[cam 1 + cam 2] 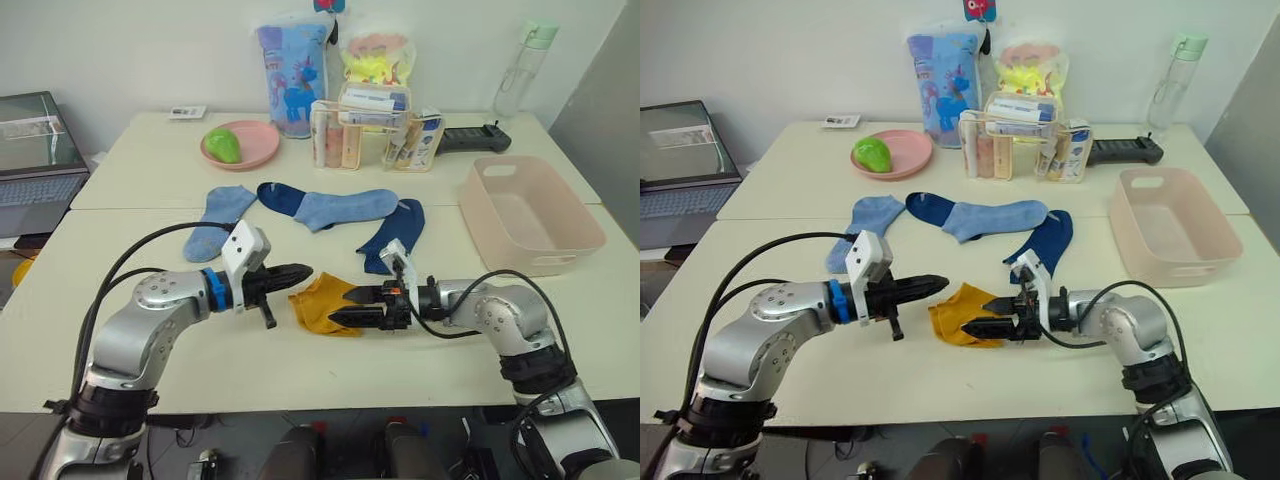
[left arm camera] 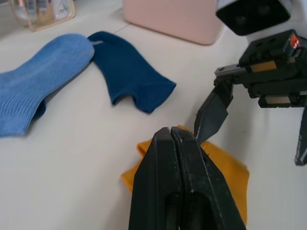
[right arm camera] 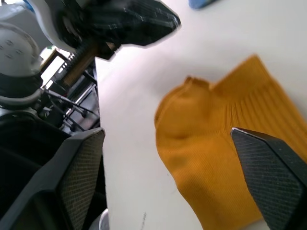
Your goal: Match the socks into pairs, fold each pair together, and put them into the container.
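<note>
A mustard-yellow sock [image 1: 318, 302] lies bunched near the table's front edge; I cannot tell whether it is one sock or two stacked. My left gripper [image 1: 305, 270] is shut and empty, its tip just over the sock's left edge [image 2: 225, 165]. From the right, my right gripper [image 1: 340, 306] stands open with its fingers straddling the yellow sock [image 3: 216, 143]. Behind lie two light blue socks [image 1: 218, 222] [image 1: 347, 207] and two navy socks [image 1: 280, 195] [image 1: 397, 235]. The pink container [image 1: 556, 256] stands empty at the right.
A pink plate [image 1: 262, 150] with a green object, a clear organiser [image 1: 372, 135], bags and a bottle [image 1: 527, 62] line the back. A black device [image 1: 476, 138] lies behind the container. A laptop [image 1: 35, 165] sits at the left.
</note>
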